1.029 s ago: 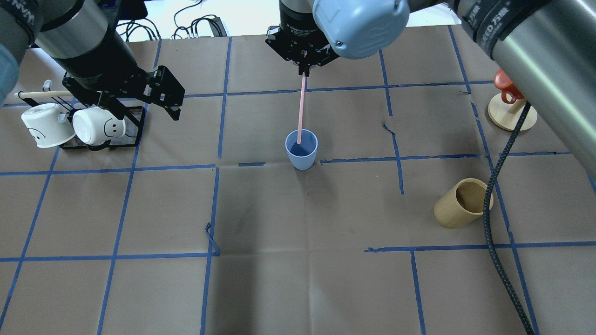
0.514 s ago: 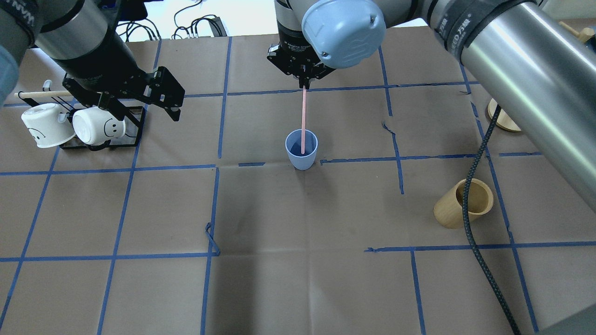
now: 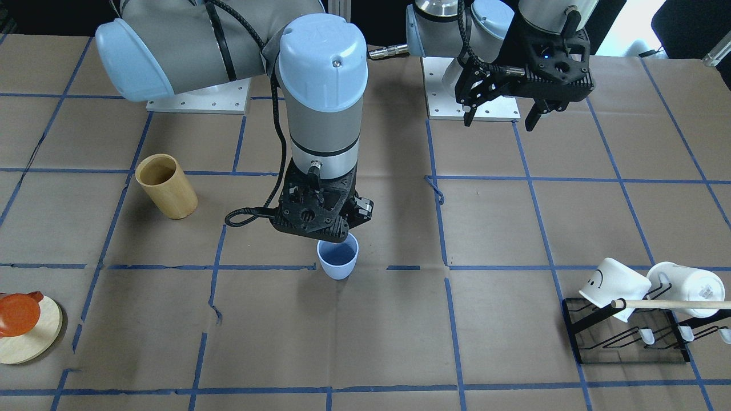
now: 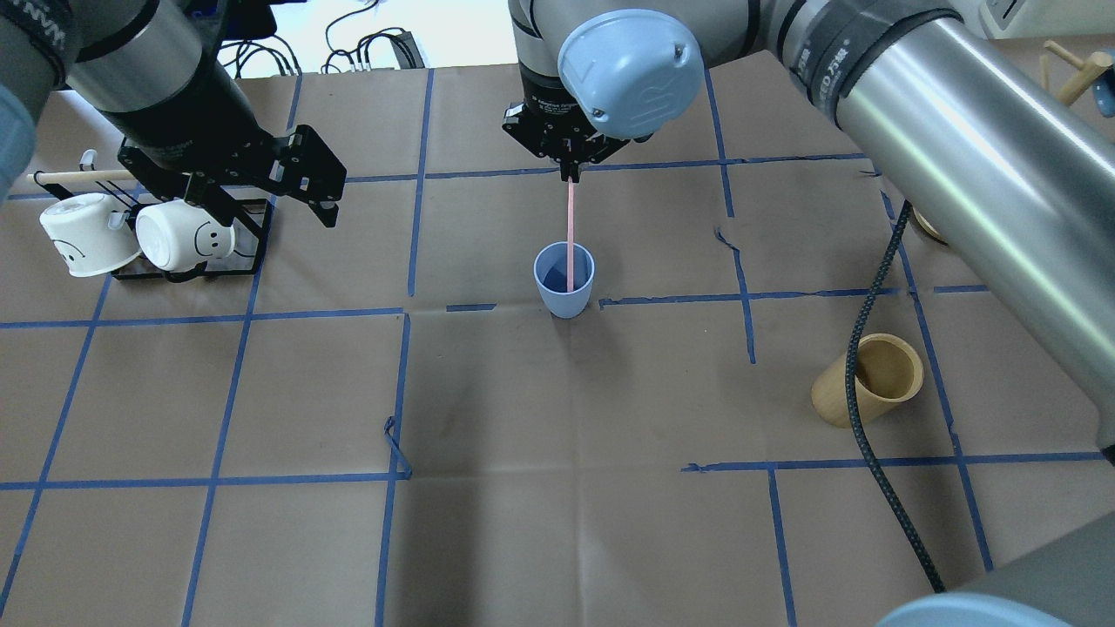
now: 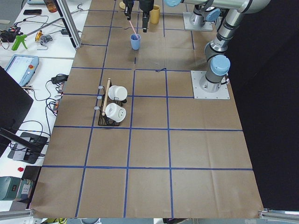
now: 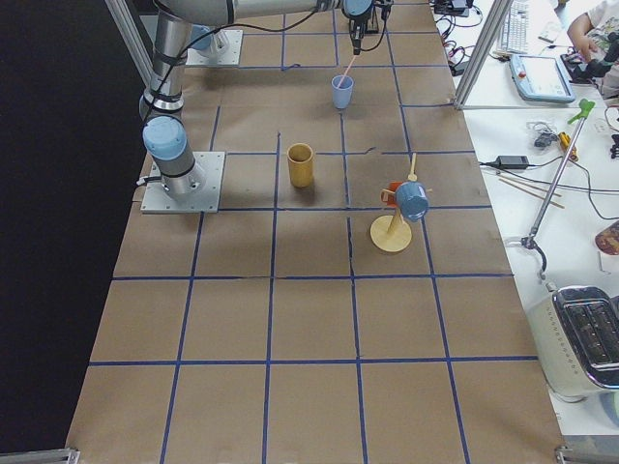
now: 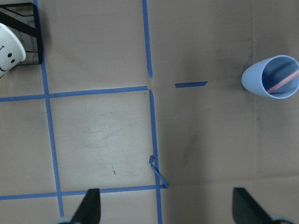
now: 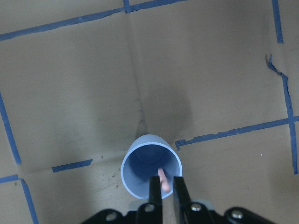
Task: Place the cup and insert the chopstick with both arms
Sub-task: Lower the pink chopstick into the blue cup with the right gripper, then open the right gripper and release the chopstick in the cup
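Note:
A light blue cup (image 4: 564,280) stands upright at the table's middle; it also shows in the front view (image 3: 338,260). My right gripper (image 4: 571,171) is shut on the top end of a pink chopstick (image 4: 570,228), directly above the cup. The chopstick's lower end is inside the cup, as the right wrist view (image 8: 161,179) and the left wrist view (image 7: 283,80) show. My left gripper (image 4: 270,207) is open and empty, held above the table beside the mug rack, far left of the cup (image 7: 271,83).
A black rack (image 4: 248,228) with two white smiley mugs (image 4: 179,237) stands at the left. A wooden cup (image 4: 867,380) stands at the right, with the right arm's black cable (image 4: 871,418) hanging over it. A wooden stand with an orange mug (image 3: 23,319) is at the far right.
My right gripper has come lower and slightly right, bringing the chopstick more upright and deeper into the blue cup. The left arm has not moved.

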You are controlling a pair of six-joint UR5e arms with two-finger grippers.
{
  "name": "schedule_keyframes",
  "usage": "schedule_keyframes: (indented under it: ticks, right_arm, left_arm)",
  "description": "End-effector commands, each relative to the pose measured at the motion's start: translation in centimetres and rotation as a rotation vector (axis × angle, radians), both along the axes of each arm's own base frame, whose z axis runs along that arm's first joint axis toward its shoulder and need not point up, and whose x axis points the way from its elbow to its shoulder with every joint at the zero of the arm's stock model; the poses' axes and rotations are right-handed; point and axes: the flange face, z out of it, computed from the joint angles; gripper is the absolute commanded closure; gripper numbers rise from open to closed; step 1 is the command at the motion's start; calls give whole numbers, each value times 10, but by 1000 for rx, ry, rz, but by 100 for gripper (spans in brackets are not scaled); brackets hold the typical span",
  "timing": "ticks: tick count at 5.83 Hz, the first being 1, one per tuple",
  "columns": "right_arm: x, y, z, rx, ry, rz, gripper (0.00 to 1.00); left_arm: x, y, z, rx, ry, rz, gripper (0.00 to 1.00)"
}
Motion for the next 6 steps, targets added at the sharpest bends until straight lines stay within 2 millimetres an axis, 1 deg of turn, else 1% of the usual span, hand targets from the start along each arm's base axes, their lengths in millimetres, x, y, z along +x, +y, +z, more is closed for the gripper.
schedule_keyframes:
  ticks: [1, 2, 3, 4, 5, 6]
  right_arm:
    - [-12, -6, 4, -8, -6, 21, 0]
    - [-23, -11, 14, -20, -5, 48, 0]
    - [-44, -13, 32, -33, -5, 56, 0]
    - [-67, -5, 47, -5, 16, 104, 0]
    - [-83, 6, 55, 25, 23, 119, 0]
    - [-113, 21, 67, 29, 26, 154, 0]
  left_arm:
    - [0, 0, 0, -1, 0, 0, 2]
    - [0, 0, 0, 1, 0, 0, 2]
    - [1, 0, 0, 1, 0, 1, 2]
    - [0, 0, 0, 1, 0, 0, 2]
    - [1, 1, 0, 1, 0, 1, 2]
    - [1, 3, -2, 4, 0, 1, 2]
